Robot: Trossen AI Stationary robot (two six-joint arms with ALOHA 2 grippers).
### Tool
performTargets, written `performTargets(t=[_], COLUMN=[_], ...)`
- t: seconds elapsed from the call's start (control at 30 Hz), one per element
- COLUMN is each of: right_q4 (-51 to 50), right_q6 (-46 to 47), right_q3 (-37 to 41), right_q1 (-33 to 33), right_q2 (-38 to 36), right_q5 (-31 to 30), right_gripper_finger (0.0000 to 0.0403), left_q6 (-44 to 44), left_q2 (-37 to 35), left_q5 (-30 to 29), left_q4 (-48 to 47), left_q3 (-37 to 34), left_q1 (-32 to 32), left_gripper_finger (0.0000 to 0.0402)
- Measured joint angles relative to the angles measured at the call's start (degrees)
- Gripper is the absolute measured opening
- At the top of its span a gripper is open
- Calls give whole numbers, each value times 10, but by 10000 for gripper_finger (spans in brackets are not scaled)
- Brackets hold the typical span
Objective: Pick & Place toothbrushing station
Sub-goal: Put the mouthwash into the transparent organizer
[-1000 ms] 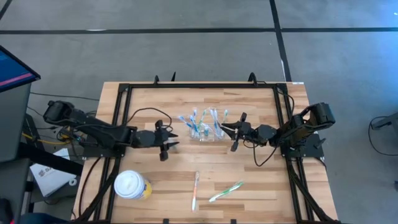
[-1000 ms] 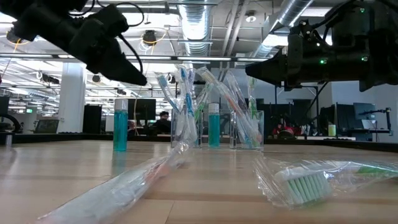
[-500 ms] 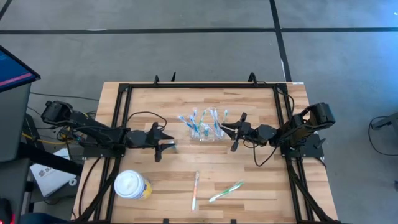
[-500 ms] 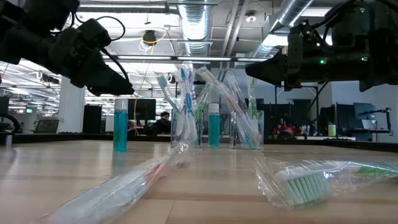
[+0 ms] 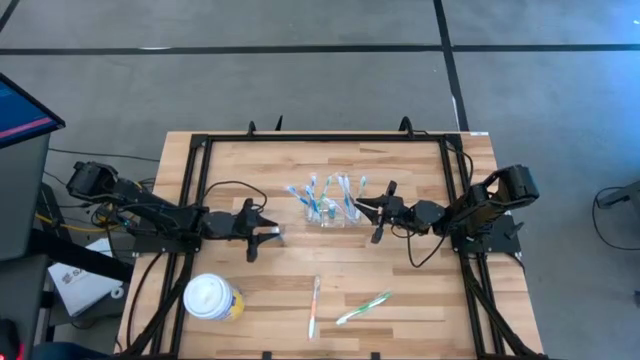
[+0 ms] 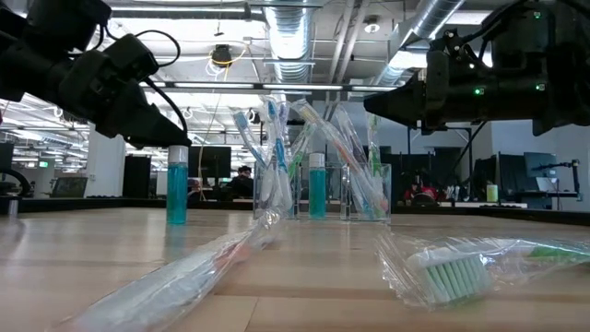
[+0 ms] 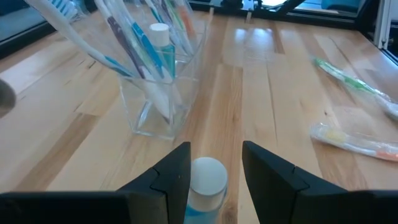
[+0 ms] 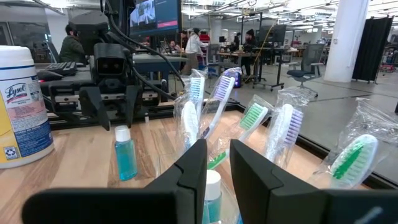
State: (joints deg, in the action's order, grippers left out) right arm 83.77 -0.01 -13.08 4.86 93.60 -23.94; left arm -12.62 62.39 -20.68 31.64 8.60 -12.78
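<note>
The toothbrushing station (image 5: 325,212) is a clear holder full of wrapped toothbrushes, standing at mid-table; it also shows in the low view (image 6: 364,198) and the left wrist view (image 7: 163,102). A small blue bottle with a white cap (image 7: 207,180) stands upright on the table to the holder's left (image 6: 176,189). My left gripper (image 5: 272,233) is open, with its fingertips (image 7: 180,171) on either side of the cap, just above it. A second blue bottle (image 6: 316,184) stands at the holder. My right gripper (image 5: 362,208) hovers at the holder's right, higher than that bottle but not over it, with a narrow gap (image 8: 217,168) between its fingers.
A white-lidded yellow canister (image 5: 210,297) stands near the front left. Two wrapped toothbrushes (image 5: 314,305) (image 5: 362,308) lie flat near the front edge. Black frame rails (image 5: 325,138) run along the table's sides and far edge. People and desks show beyond the table.
My left gripper has drawn back toward the table's left edge and sunk a little, staying open. The blue bottle in front of it has stayed upright in place. My right gripper and the holder have kept still.
</note>
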Motion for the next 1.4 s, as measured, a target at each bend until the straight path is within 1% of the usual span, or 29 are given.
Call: performTargets(t=[0.27,0.4,0.73,0.83,0.93,1.1,1.23,1.4], right_q4=[0,0,0,0,0,0,0,0], right_q6=[0,0,0,0,0,0,0,0], right_q3=[0,0,0,0,0,0,0,0], right_q1=[0,0,0,0,0,0,0,0], right_q2=[0,0,0,0,0,0,0,0], right_q5=[0,0,0,0,0,0,0,0], right_gripper_finger=[62,62,62,62,62,62,62,62], left_q6=[6,31,35,34,31,17,16,16], left_q2=[0,0,0,11,34,64,68,68], left_q5=[-3,-3,-4,-4,-5,-8,-17,-18], left_q4=[2,36,31,28,28,34,37,39], left_q3=[0,-1,-1,0,0,0,0,0], left_q1=[0,0,3,3,3,3,3,3], left_gripper_finger=[138,138,138,139,148,177,193,196])
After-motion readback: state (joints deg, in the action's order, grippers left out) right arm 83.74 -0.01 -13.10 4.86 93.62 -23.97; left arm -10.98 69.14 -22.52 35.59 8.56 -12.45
